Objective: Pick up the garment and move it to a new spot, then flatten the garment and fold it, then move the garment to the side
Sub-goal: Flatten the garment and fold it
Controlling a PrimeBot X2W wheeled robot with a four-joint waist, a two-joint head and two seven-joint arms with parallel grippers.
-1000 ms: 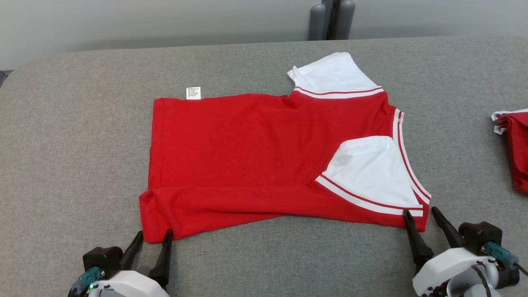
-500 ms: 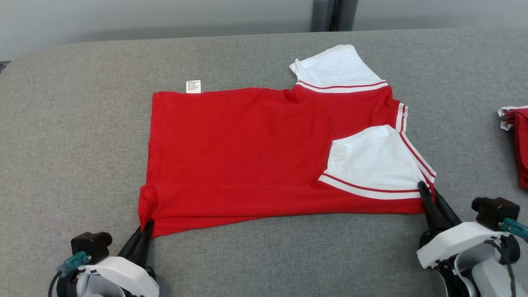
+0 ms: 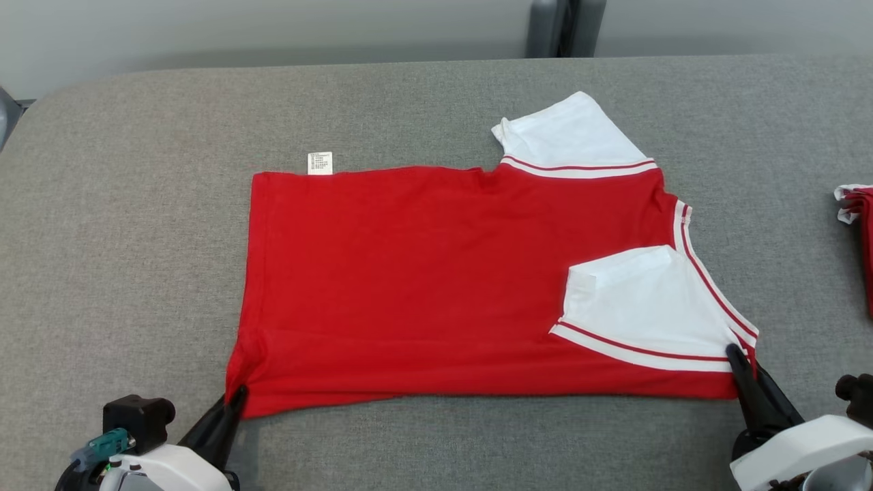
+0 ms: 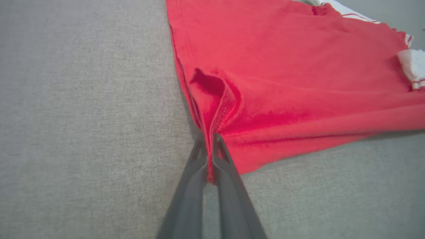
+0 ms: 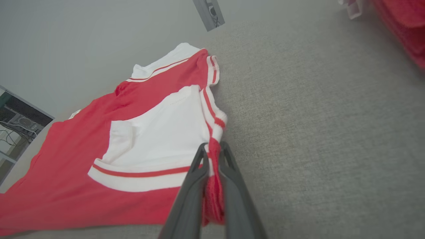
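Both grippers, standing apart at the shirt's (image 3: 423,273) near corners a second ago, are now clamped on them, and its near edge, then slanted, runs straighter.

The shirt lies flat mid-bench, hem toward the left edge, collar toward the right. One white sleeve (image 3: 648,300) is folded in over the red; the other sticks out toward the far edge. The left gripper (image 3: 235,399) is pinched on the near hem corner; in its wrist view the cloth puckers into a ridge just above the tips. The right gripper (image 3: 740,361) is closed on the near shoulder corner, bunching red cloth and striped trim together.

Both holds look shallow, right at the tips, so a hard pull apart could probably slip a corner free. If the arms rise unevenly, the fold would likely land skewed, and the tucked sleeve could flop open. The left pucker may set as a crease. A red pile (image 3: 863,232) at the bench's (image 3: 136,204) right edge sits near the right arm's sweep.
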